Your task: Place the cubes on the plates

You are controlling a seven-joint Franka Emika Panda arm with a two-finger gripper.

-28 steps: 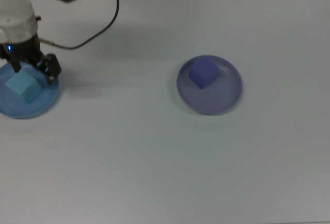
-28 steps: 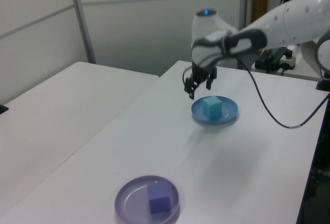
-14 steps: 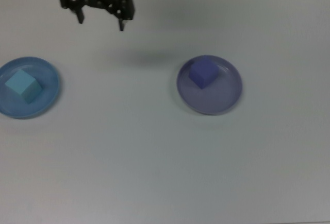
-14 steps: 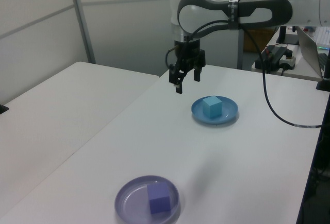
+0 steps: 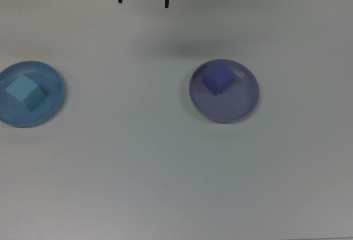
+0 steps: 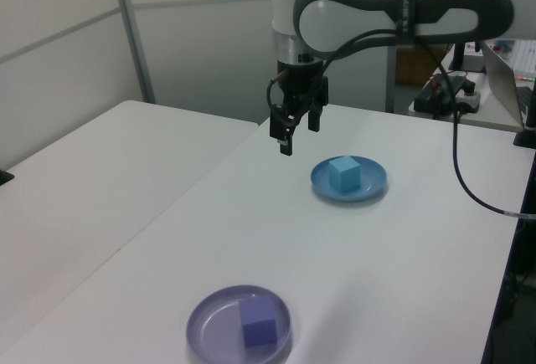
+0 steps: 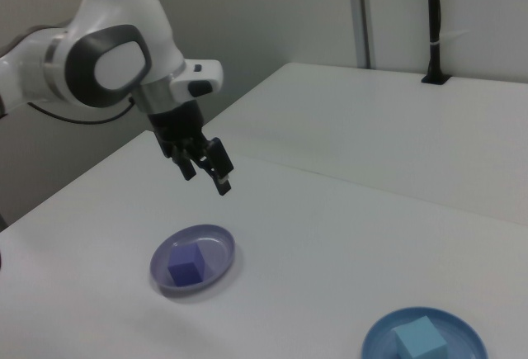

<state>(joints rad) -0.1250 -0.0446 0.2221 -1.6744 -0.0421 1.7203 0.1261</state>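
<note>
Top view shows both cubes already seated: the light cyan cube (image 5: 23,91) on the blue plate (image 5: 51,80), and the purple-blue cube (image 5: 217,77) on the lavender plate (image 5: 242,97). The jaws (image 6: 294,126) hang high above the white counter (image 5: 165,168), spread apart and holding nothing. In the left view the cyan cube and its plate lie below the jaws and to the left view's right, fairly near; the purple cube and its plate sit well apart from them, toward the left view's bottom. In the right view the purple cube lies almost straight beneath the jaws, well below them.

By the look of it the task is finished, with one cube on each plate. Should either need re-seating, these small matte blocks look light and rigid, not slippery and not fragile. Taking hold across two opposite flat faces, from above, would likely suit them; each sits turned at an angle, so the jaws would need rotating to meet the faces squarely.
</note>
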